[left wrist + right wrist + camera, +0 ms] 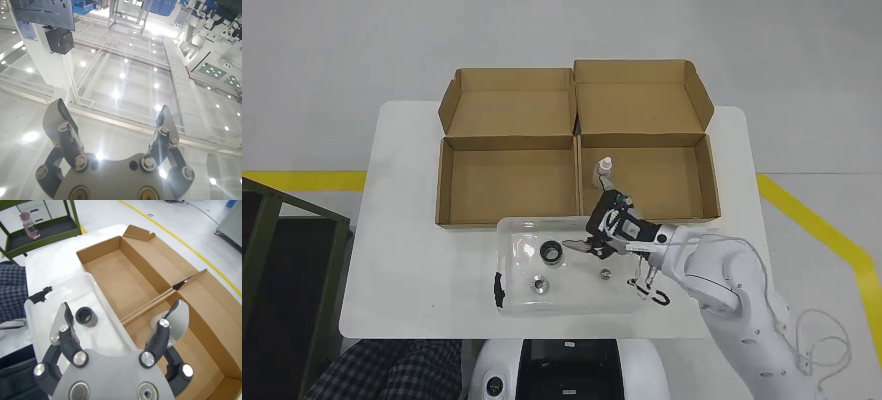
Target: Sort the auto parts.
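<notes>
A clear plastic tray (517,228) sits at the table's front and holds a black ring (552,252) and two small metal parts (540,285) (606,272). Behind it stand two open cardboard boxes, the left box (507,185) bare inside. In the right box (667,180) lies a white part (607,166). My right gripper (596,228) is open and hovers over the tray's far edge, where tray and right box meet. In the right wrist view the black ring (87,317) lies beside one finger (65,313). My left gripper (112,105) is open, empty and pointed at the ceiling.
The boxes' lids (637,95) are folded back toward the table's far edge. Black tape (499,290) marks the tray's left end. A green cart (282,250) stands left of the table with a pink bottle (29,226) on it. White table surface (407,250) lies left of the tray.
</notes>
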{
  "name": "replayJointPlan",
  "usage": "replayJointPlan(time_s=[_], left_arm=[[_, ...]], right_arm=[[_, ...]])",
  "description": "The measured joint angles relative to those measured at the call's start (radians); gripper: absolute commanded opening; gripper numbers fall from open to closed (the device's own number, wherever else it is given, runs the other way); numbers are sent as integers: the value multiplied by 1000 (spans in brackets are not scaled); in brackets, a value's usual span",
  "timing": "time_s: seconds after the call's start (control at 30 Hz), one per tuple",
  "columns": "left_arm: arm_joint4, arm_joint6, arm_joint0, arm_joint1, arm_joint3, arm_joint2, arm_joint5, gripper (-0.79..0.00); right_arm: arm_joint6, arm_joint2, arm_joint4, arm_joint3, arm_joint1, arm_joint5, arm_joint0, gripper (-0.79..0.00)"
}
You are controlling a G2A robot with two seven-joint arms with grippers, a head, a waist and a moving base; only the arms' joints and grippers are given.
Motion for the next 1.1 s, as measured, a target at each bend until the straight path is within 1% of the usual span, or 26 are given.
replayJointPlan(time_s=[0.17, 0.27, 0.47, 0.6, 0.73, 0.93, 0.97, 1.0, 1.03, 1.1], left_arm=[[0, 0, 0, 0, 0, 0, 0, 0], [0, 0, 0, 0, 0, 0, 0, 0], [0, 0, 0, 0, 0, 0, 0, 0], [0, 0, 0, 0, 0, 0, 0, 0], [0, 0, 0, 0, 0, 0, 0, 0], [0, 0, 0, 0, 0, 0, 0, 0], [0, 0, 0, 0, 0, 0, 0, 0], [0, 0, 0, 0, 0, 0, 0, 0], [0, 0, 0, 0, 0, 0, 0, 0], [0, 0, 0, 0, 0, 0, 0, 0]], right_arm=[[76, -12, 29, -16, 14, -108, -35, 0], [119, -14, 32, -17, 22, -135, -48, 0], [187, -9, 21, -24, 35, -142, -70, 0], [209, 2, 17, -25, 43, -142, -78, 0], [224, 10, 17, -22, 50, -147, -75, 0], [288, 17, 31, -8, 61, -154, -52, 0], [303, 17, 39, -3, 63, -157, -46, -15], [314, 16, 45, 2, 64, -160, -42, -74], [325, 15, 51, 9, 66, -163, -37, -74], [348, 9, 63, 24, 69, -171, -25, -43]])
